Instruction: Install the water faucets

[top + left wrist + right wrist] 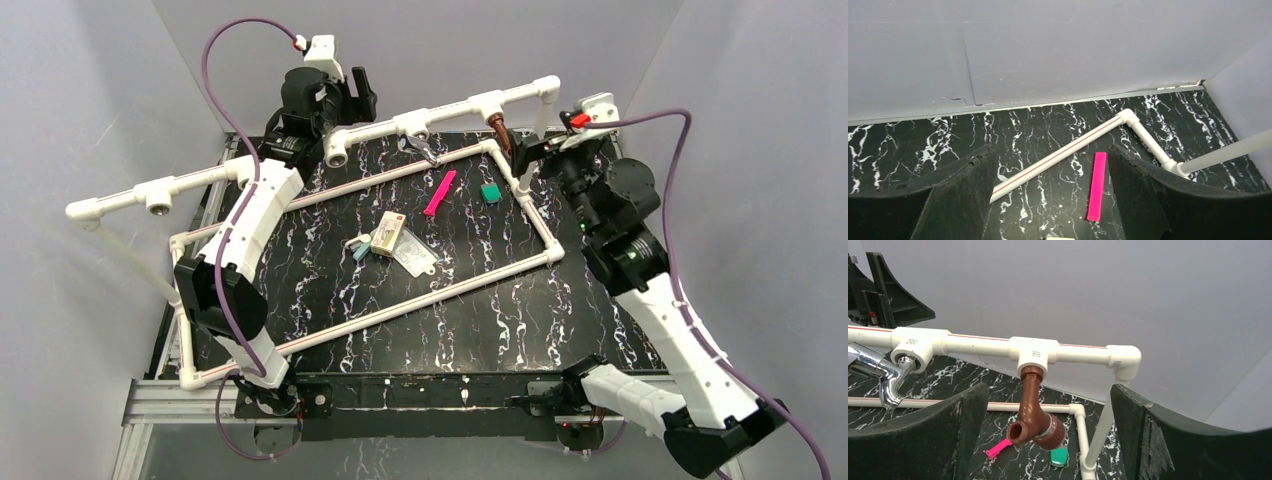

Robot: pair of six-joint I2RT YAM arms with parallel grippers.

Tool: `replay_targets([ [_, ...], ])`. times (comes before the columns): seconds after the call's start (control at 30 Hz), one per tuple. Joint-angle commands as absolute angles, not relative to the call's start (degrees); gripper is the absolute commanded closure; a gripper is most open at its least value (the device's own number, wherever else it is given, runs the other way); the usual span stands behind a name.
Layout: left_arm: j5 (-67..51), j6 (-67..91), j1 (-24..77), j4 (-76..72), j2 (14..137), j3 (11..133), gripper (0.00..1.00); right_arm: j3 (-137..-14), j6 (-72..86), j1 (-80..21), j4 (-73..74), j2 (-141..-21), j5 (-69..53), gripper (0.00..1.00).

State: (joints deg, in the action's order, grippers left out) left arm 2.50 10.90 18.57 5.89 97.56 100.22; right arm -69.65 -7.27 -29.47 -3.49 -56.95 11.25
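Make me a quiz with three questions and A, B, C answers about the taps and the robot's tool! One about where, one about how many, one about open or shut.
1. Where is the brown faucet?
A. Lying on the table
B. Hanging from a white tee on the raised pipe
C. Held in the left tool

2. How many faucets sit in the raised pipe?
A. One
B. Two
C. Four

3. How is the right tool?
A. Shut on the brown faucet
B. Shut on a pink strip
C. Open

Answers:
1 B: its top end sits in the tee's socket and its spout hangs down.
2 B: the brown one and the silver faucet in the next tee.
3 C: it stands wide, with gaps on both sides of the brown faucet.
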Motion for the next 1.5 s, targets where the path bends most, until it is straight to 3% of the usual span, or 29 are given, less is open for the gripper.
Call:
replay_targets([
  [0.0, 3.2, 15.0, 18.9, 1.8, 95.1, 102.2, 0.23, -69.3, -9.7, -29.2, -2.1, -52.6, 16.2, 0.01],
  [0.4, 1.8, 20.8, 18.9, -12.0, 85.5, 99.5, 0.21, -58.9, -6.8, -29.3, 3.8, -42.5, 24.1, 0.01],
  [0.63, -2.8, 21.3, 18.9, -9.2, 79.4, 98.9, 0.21, -50.1, -2.7, -29.3, 8.1, -38.2, 25.1, 0.01],
  [0.9, -5.4, 21.3, 18.9, -3.2, 68.3, 90.0, 0.21, -34.4, -4.5, -29.3, 0.4, -35.8, 21.6, 0.01],
  [1.07, -5.7, 20.7, 18.9, 3.4, 60.4, 85.3, 0.21, -29.9, -2.3, -29.3, -7.1, -42.6, 23.4, 0.01],
  [1.27, -4.9, 21.1, 19.2, 9.1, 53.1, 80.2, 0.21, -19.0, -6.3, -28.6, -32.3, -50.4, 26.2, 0.01],
  [1.47, -4.3, 21.7, 20.5, 12.0, 47.5, 75.2, 0.21, -13.9, -5.9, -21.2, -49.0, -65.5, 22.6, 0.01],
])
